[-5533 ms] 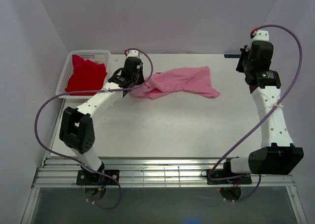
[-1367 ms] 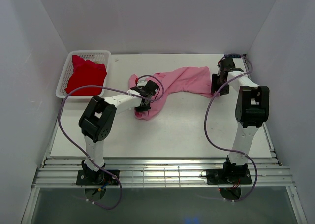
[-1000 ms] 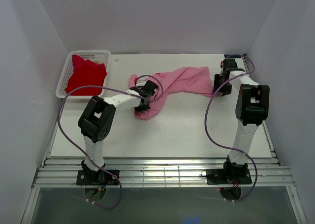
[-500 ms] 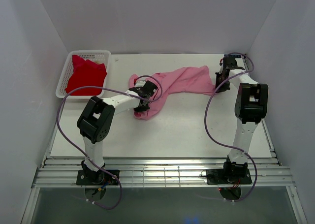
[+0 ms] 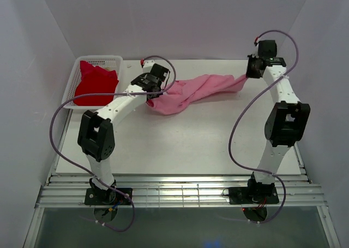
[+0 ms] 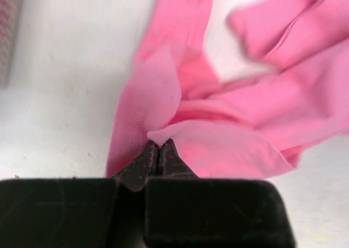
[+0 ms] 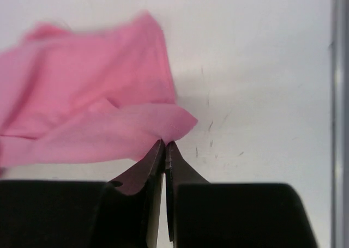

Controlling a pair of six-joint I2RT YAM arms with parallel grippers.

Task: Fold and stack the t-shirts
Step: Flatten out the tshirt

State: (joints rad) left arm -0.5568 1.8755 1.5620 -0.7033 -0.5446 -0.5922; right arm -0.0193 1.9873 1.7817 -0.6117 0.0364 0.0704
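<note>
Over table, pink tee is being gripped at both ends: left gripper clenched on left end, right gripper clenched on right tip. In basket, red tee is lying.

Left arm: elbow bent, forearm angled up and right to the left end of the pink t-shirt. Left gripper is at that left end, jaws pressed together with a fold of the cloth pinched at the tips. Right arm: stretched far forward, upper links near straight, wrist at the shirt's right end. Right gripper: jaws closed, nipping the shirt's right tip between the fingertips. The grippers are well apart, one at each end of the shirt.
</note>
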